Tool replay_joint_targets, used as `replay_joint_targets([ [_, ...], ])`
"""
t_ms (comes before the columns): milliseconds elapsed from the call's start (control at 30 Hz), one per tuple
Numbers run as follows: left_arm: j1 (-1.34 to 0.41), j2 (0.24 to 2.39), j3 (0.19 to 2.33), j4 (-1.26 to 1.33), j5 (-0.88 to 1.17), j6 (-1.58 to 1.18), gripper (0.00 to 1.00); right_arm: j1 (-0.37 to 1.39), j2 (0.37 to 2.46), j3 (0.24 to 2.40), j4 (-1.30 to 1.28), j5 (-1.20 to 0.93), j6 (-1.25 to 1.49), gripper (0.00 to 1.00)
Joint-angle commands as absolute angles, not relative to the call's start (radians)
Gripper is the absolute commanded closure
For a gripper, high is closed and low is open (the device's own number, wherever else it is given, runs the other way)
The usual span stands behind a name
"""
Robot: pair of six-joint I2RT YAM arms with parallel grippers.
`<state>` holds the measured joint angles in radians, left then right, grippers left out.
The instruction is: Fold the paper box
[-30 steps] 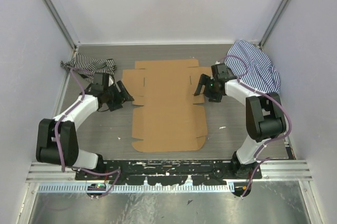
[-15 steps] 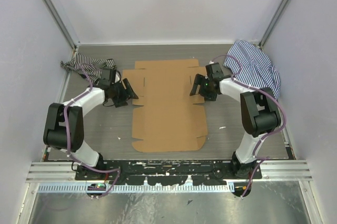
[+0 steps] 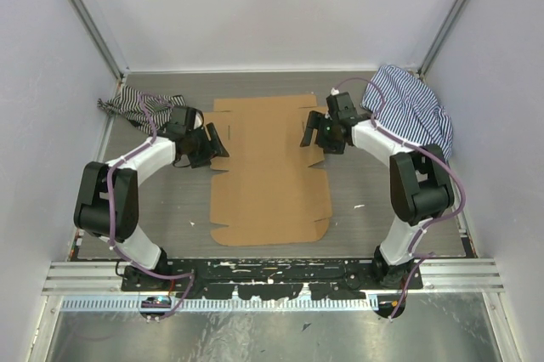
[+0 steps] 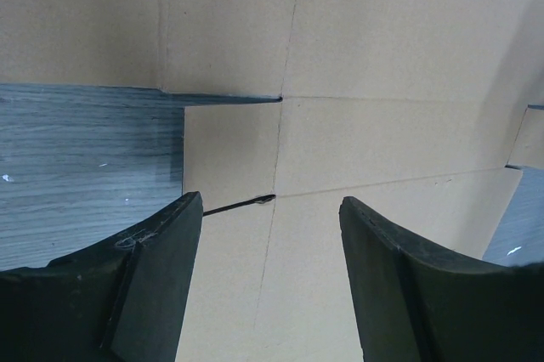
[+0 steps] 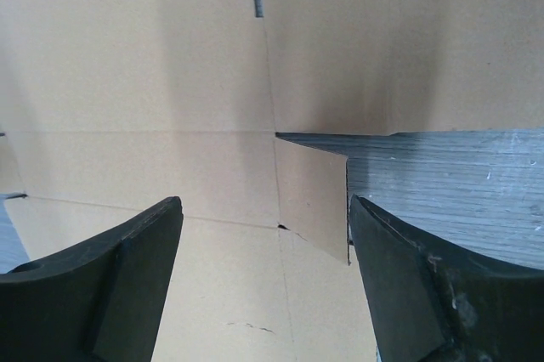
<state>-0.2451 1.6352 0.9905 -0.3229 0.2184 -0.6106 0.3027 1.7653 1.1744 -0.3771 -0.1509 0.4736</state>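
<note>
the paper box [image 3: 270, 171] lies flat and unfolded in the middle of the grey surface [image 3: 170, 209]. its far edge runs close to the back wall, and there is bare room along both long sides but hardly any toward my bases. my left tool [image 3: 211, 143] is over the sheet's left edge near the far end, fingers spread wide above a short slit [image 4: 238, 205] and the left tab [image 4: 228, 154], holding nothing. my right tool [image 3: 313, 131] is over the opposite edge by the right tab [image 5: 313, 196], equally wide and holding nothing. a left striped cloth [image 3: 136, 107] and a right striped cloth [image 3: 412, 107] fill the far corners.
</note>
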Motion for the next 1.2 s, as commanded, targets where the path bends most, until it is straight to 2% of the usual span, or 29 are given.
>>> replay_joint_targets([
  [0,-0.250,1.630,1.018,-0.325,0.211,-0.597,0.28,0.322,1.700,1.244,-0.383,-0.153,0.468,0.16],
  [533,-0.257,1.634,0.999,-0.318,0.221,-0.598,0.28,0.450,1.830,1.336,-0.367,-0.180,0.484,0.17],
  [667,-0.257,1.634,1.002,-0.329,0.219,-0.596,0.28,0.465,1.835,1.344,-0.388,-0.077,0.480,0.20],
  [833,-0.258,1.633,1.001,-0.333,0.213,-0.593,0.28,0.465,1.776,1.352,-0.473,0.088,0.502,0.14],
  [1000,-0.257,1.640,1.021,-0.351,0.212,-0.592,0.28,0.451,1.744,1.314,-0.520,0.162,0.544,0.03],
  [1167,-0.257,1.630,1.029,-0.365,0.208,-0.591,0.28,0.392,1.729,1.243,-0.505,0.152,0.588,0.02],
])
